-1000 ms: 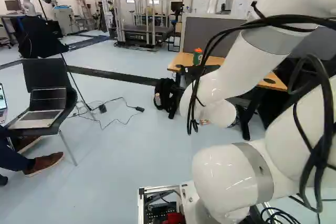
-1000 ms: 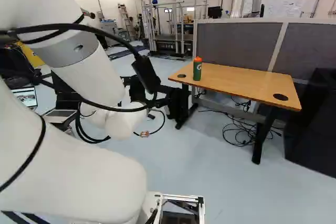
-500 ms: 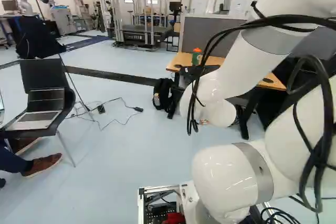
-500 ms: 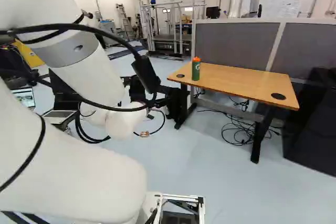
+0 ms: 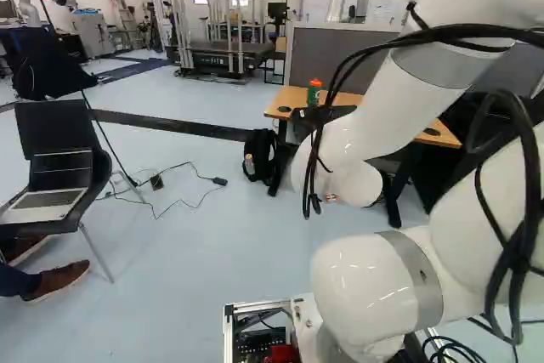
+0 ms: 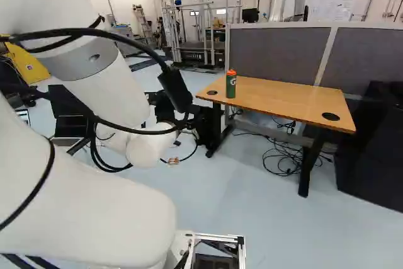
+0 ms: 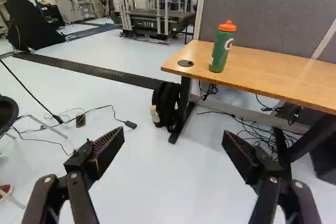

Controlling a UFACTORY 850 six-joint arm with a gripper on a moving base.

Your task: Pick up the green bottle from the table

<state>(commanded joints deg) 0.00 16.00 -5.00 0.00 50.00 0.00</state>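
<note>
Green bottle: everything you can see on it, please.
The green bottle is a tall cylinder, likely plastic, with a round white emblem and a closed-looking orange cap topped by a small spout. It stands upright on the wood-look desk, by the near edge, beside a black cable grommet. Only the desktop touches it.

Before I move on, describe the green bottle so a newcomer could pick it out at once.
Find the gray partition, then the wooden desk in front of it. At the desk end nearer the black backpack, a green bottle stands upright beside a round black disc. Unlike that flat disc, it is tall, with a bright orange cap.
</note>
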